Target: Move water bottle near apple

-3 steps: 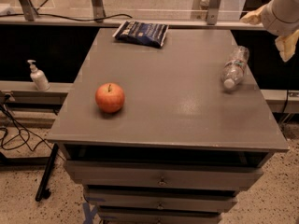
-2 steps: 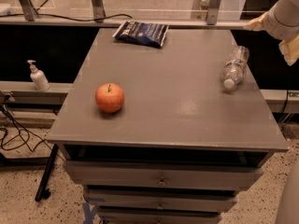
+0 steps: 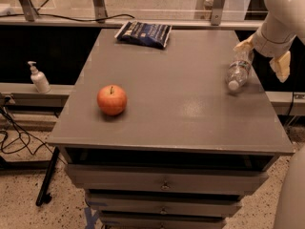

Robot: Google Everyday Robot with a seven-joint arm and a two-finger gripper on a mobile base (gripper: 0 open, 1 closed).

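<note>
Bottom of frame: flat grey drawer fronts (image 3: 164, 182) with small knobs, stacked under a matte grey table (image 3: 181, 104) with a smooth, faintly sheened top. Left of centre on the top: the apple (image 3: 112, 99), round, red-orange, skin glossy, short dark stem upright. Well apart from it, at the right side of the frame near the table's right edge: the water bottle (image 3: 238, 71), lying on its side, clear ribbed plastic, white cap pointing toward the near edge. Just behind it, upper right: the gripper (image 3: 263, 56) on a white rounded arm, its tan padded fingers (image 3: 244, 46) spread apart, one at the bottle's far end (contact unclear), the other past the table edge. Far edge, top centre: a crinkled dark blue bag (image 3: 144, 34). Left, off the table: a white pump dispenser (image 3: 38, 78).
</note>
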